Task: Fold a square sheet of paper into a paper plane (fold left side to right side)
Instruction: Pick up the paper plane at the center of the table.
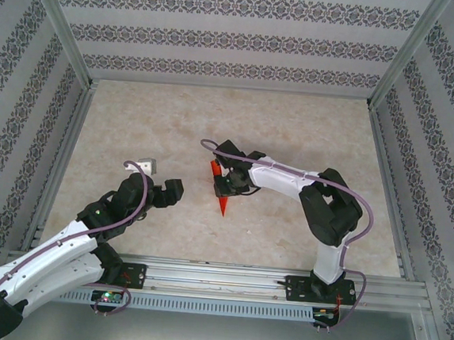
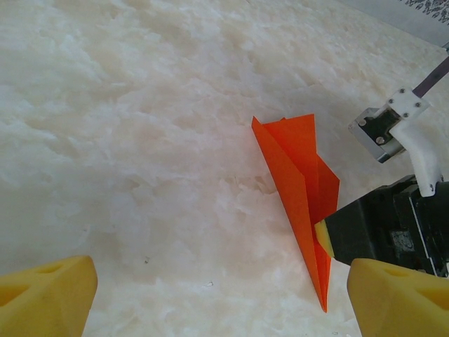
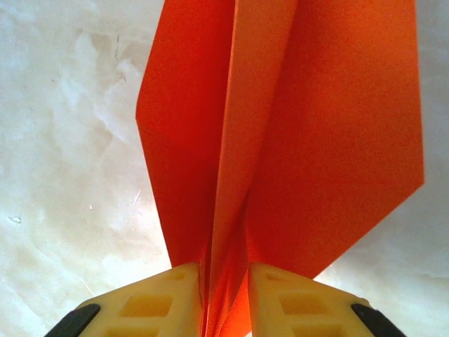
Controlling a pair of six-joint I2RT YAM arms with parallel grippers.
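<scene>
The paper plane (image 1: 222, 204) is a slim bright orange dart lying mid-table, its point toward the near edge. My right gripper (image 1: 224, 187) stands over it, coming from the right. In the right wrist view both yellow fingers (image 3: 154, 302) stand either side of the raised centre fold of the paper plane (image 3: 316, 140), not yet pressing it, and the wings spread to either side; the right gripper (image 3: 224, 302) is still part open around it. My left gripper (image 1: 169, 190) hovers to the plane's left, apart from it. In the left wrist view the left gripper (image 2: 217, 302) is wide open with nothing between its fingers, and the paper plane (image 2: 298, 189) lies ahead to the right.
The pale marbled table (image 1: 294, 128) is fenced by patterned walls and an aluminium frame (image 1: 386, 168) on three sides. The right arm's black body and white bracket (image 2: 407, 126) crowd the right edge of the left wrist view.
</scene>
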